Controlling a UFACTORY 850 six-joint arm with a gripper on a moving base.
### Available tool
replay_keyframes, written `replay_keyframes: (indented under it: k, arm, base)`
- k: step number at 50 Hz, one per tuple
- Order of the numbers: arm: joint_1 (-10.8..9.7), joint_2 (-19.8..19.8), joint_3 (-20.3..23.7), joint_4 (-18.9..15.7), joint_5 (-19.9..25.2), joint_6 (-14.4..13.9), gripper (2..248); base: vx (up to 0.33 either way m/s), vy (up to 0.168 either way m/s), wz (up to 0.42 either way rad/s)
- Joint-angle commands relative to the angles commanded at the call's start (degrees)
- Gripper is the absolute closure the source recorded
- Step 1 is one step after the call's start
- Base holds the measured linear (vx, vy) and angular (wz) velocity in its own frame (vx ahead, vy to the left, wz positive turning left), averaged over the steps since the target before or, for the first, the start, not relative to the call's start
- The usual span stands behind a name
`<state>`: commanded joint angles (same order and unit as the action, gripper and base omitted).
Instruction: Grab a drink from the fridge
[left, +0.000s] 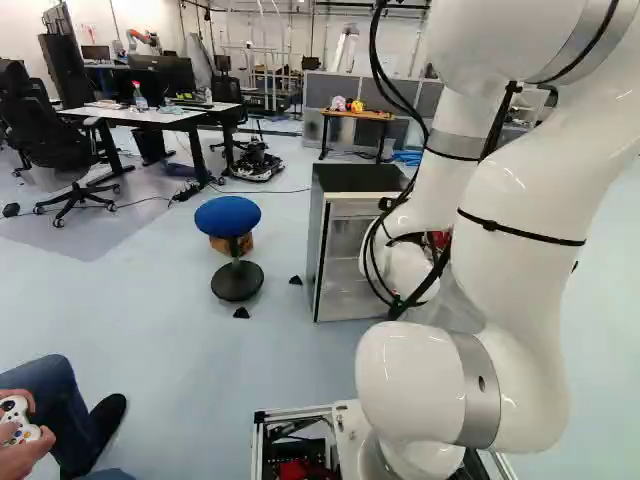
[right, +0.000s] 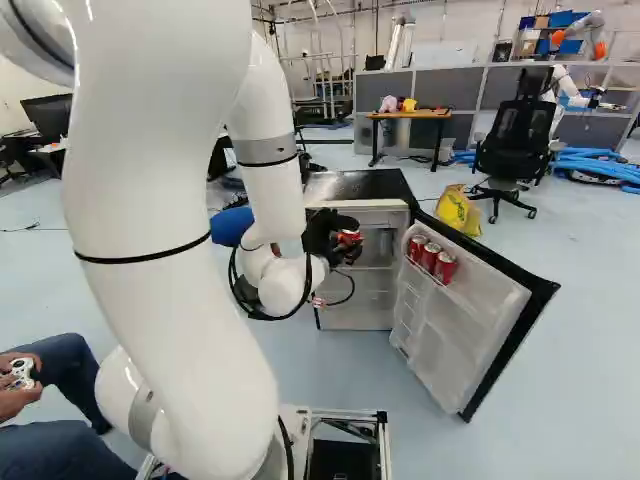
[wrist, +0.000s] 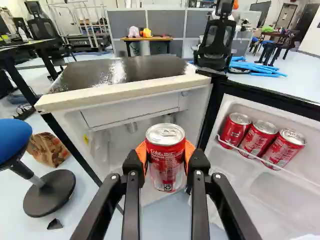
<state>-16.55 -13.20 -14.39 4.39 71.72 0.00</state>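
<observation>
1. Red and silver, the held can stands upright between the gripper's two fingers, clamped from both sides by their orange pads, in front of the fridge's opening.
2. Black on top, the fridge is open; a pale panel spans its inside near the upper edge.
3. Its door is swung wide, slanting out from the front. Three red cans stand side by side on the door's upper shelf, near the hinge-side corner, behind a thin rail.
4. A blue stool is near the fridge's side, opposite the open door, with a brown paper bag on the floor beside it.
5. A yellow bag lies beyond the door, near a black chair.
6. Pale lettering marks the held can and the three in the door.
</observation>
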Motion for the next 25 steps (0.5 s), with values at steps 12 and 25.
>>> replay_keyframes:
  k: [12, 25]
  arm:
    - [0.0, 2.4, 0.6, 0.0, 0.0, 0.0, 155]
    - [0.0, 4.8, 1.0, 0.0, -0.3, 0.0, 155]
  base:
    - [0.0, 0.0, 0.0]
    - [0.0, 0.0, 0.0]
